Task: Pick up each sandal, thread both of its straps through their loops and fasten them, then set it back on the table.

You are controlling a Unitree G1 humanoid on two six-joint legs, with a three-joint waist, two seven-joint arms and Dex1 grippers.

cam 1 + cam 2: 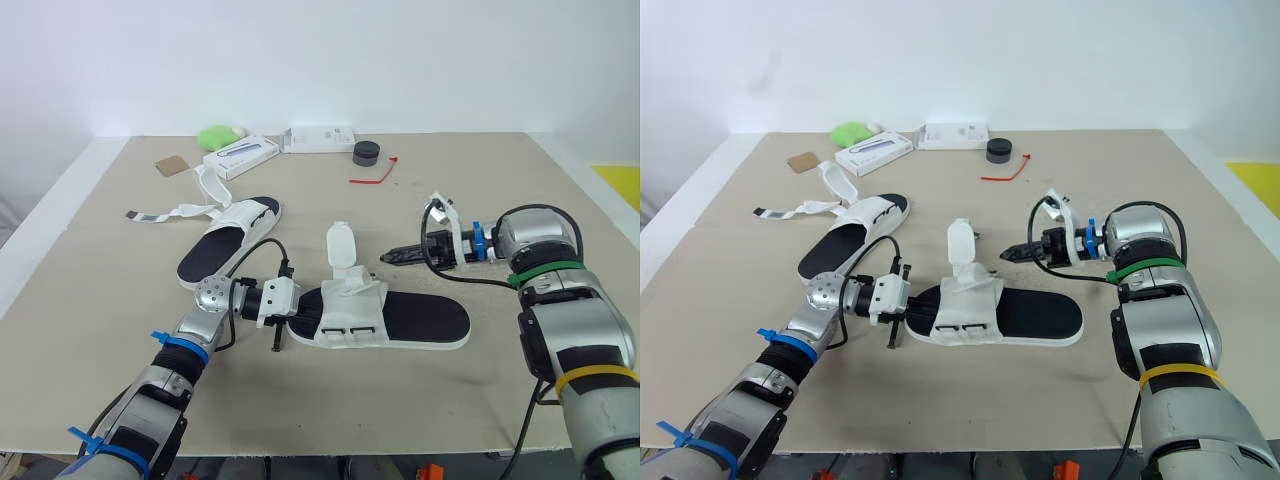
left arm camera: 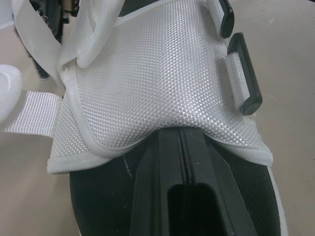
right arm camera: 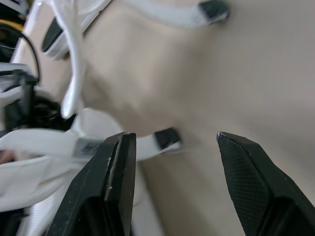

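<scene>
The near sandal (image 1: 420,320), with a black insole and a white mesh upper (image 2: 157,73), lies flat mid-table. One wide strap (image 1: 341,245) stands up loose from it. My left gripper (image 1: 300,318) is at the sandal's left end. Its fingers (image 2: 162,187) are pressed together on the insole, with their tips tucked under the mesh. My right gripper (image 1: 390,257) hovers open just right of the raised strap and holds nothing. A second sandal (image 1: 232,238) lies further back on the left, its straps (image 1: 160,213) spread loose on the table.
Along the table's far edge are a green object (image 1: 220,136), two white boxes (image 1: 240,157) (image 1: 320,138), a brown card (image 1: 172,166), a black round puck (image 1: 366,153) and a red tie (image 1: 375,176).
</scene>
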